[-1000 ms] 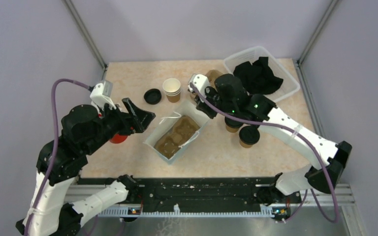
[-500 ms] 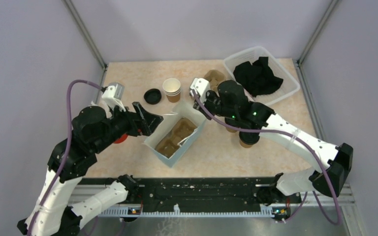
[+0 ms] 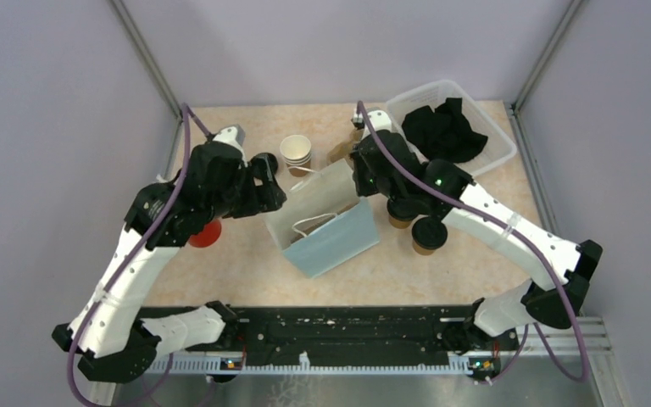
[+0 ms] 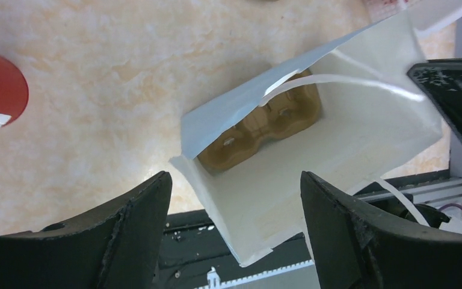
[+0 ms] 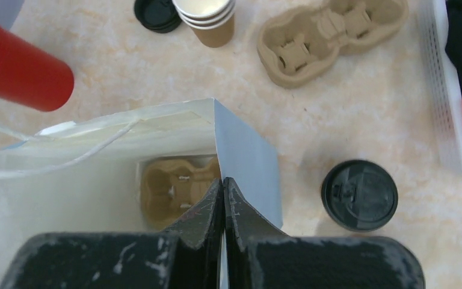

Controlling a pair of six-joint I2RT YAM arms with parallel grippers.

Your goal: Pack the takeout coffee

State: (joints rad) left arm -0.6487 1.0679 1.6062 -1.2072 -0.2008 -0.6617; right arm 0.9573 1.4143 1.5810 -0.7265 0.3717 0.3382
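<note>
And here's the paper bag (image 3: 331, 242), pale blue outside and white inside, held tilted over the middle of the table (image 3: 237, 263) with its mouth opening toward 11 o'clock. The right gripper (image 5: 222, 186) has its fingers pinched tight together on the bag's rim, right at the corner fold on the 1 o'clock side. Deep inside the bag sits a brown two-hole carrier (image 5: 177, 189), lying flat on the bottom.

The left gripper (image 4: 236, 180) is at the bag's 10 o'clock, its fingers spread wide with nothing between them; the wrist view looks straight into the bag's mouth, with a white string handle looping across it.

Now the coffee itself: both cups are outside the bag, standing upright on the table at its 3 o'clock. The first lidded cup (image 3: 429, 233) is in plain sight just beside the right forearm, black lid on. The second lidded cup (image 3: 401, 219) stands just beside it toward 11 o'clock, half hidden under that arm.

Around the edges: a second carrier (image 5: 331, 33) lies on the table at 12 o'clock of the bag, and a stack of open cups (image 3: 296, 154) stands at 11 o'clock with a loose black lid (image 5: 156, 12) just beside it. A red cup (image 3: 206, 235) peeks out at 9 o'clock under the left arm, and a clear bin (image 3: 498, 151) of black cloth sits at 2 o'clock.
</note>
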